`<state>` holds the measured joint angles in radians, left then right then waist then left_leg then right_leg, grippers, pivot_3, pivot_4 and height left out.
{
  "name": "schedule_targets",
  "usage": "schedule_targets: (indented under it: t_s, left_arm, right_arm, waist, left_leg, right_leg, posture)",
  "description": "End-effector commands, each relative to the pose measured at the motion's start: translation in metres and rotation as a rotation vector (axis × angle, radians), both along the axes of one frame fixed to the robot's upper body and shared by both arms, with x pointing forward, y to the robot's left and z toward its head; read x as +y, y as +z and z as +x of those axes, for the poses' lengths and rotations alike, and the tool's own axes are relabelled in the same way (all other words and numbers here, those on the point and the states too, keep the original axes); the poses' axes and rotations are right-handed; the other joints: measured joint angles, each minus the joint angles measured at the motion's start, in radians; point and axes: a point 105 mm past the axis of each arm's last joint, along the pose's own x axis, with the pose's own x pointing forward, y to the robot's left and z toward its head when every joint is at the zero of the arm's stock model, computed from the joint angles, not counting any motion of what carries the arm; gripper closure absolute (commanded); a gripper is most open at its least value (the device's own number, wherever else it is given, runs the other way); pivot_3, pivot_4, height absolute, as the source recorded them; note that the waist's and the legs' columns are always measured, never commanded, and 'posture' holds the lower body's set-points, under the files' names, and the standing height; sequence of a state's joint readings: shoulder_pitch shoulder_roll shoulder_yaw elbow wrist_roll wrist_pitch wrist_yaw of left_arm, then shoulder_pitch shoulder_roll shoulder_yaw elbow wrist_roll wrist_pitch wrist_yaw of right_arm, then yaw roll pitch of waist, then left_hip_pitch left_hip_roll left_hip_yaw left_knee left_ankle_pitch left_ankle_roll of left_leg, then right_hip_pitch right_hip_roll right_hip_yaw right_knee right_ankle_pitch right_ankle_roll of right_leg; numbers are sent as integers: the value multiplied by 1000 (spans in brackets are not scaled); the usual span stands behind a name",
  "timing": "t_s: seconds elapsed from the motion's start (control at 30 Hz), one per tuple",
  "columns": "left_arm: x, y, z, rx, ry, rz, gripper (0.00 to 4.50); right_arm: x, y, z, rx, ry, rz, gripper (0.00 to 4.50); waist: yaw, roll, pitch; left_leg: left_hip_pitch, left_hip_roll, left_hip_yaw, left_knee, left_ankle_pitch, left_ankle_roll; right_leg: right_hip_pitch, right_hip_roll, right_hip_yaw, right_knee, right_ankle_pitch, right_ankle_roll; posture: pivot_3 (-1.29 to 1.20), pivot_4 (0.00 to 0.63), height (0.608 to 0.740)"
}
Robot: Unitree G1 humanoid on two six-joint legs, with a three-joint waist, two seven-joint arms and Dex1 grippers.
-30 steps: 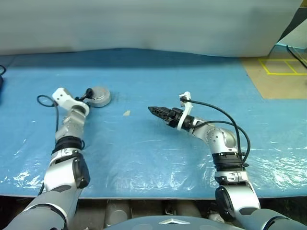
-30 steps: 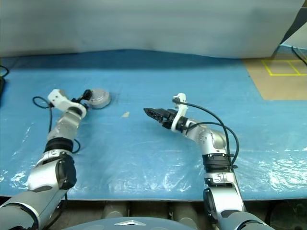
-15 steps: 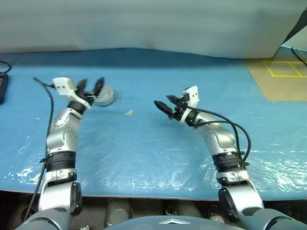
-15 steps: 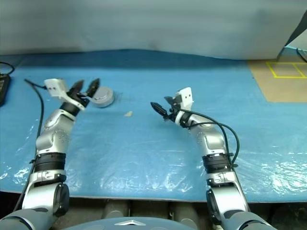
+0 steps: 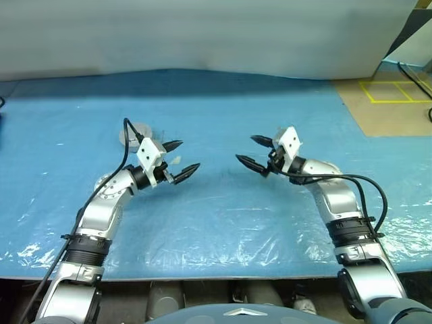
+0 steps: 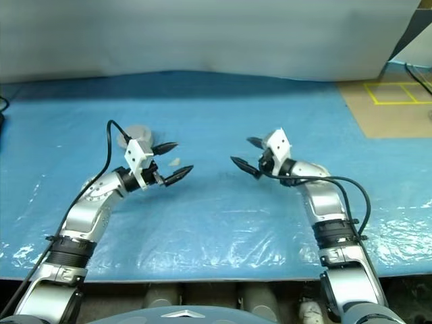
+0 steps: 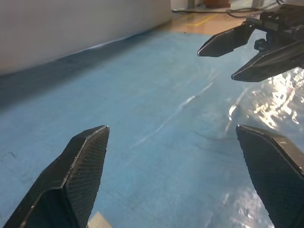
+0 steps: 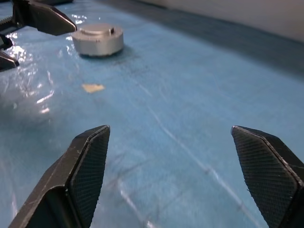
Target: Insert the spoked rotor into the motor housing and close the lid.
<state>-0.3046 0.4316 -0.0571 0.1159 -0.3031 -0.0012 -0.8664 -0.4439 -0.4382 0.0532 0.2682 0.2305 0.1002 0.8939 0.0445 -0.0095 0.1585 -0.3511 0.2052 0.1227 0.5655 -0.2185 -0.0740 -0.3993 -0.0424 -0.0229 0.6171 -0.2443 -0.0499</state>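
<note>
Two pincers, both spread wide and empty, face each other above the middle of the blue plastic-covered counter [image 5: 223,223]: left pincer [image 5: 177,158], right pincer [image 5: 255,152], well apart, holding nothing. One assembled puck [image 8: 98,39] sits on the counter at the far left, beyond the left pincer, partly hidden behind its cable in the head views [image 5: 135,130]. Judgement: task looks done or nearly so. No loose spoked rotor and no separate lid lie anywhere on the counter, and the puck reads as the motor housing with its lid on. In the right wrist view it is a squat silver-grey cylinder with a flat closed top, a slightly raised centre disc and a small nub near the rim; no copper windings show, so the top seems covered. Can't tell whether the lid is fully seated. A small tan scrap [image 8: 92,87] lies on the counter near the puck, apart from it. Left to do: probably only retreat of the arms.
</note>
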Motion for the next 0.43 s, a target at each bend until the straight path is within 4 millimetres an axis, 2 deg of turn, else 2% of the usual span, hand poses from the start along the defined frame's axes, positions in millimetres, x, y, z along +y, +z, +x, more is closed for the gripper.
schedule_targets:
  t_s: [0.03, 0.27, 0.43]
  left_arm:
    - [-2, 0, -4, -25, -44, 23, 4]
    - [1, 1, 1, -34, -17, 14, 4]
    - [1, 1, 2, -42, -7, 21, 4]
  right_arm:
    - [-5, 1, -3, -28, 36, -50, 149]
    - [-9, 1, 0, -43, -5, -51, 149]
    - [-2, -2, 0, -46, 18, -59, 149]
  waist:
    - [0, 0, 0]
    - [0, 0, 0]
    - [0, 0, 0]
  left_leg:
    - [0, 0, 0, 0, 0, 0]
    - [1, 0, 0, 1, 2, 3]
    - [1, 0, 0, 1, 2, 3]
  right_leg:
    - [0, 0, 0, 0, 0, 0]
    - [0, 0, 0, 1, 0, -1]
    - [0, 0, 0, 1, 0, -1]
  posture:
    - [0, 150, 740]
    - [0, 150, 740]
    - [0, 150, 740]
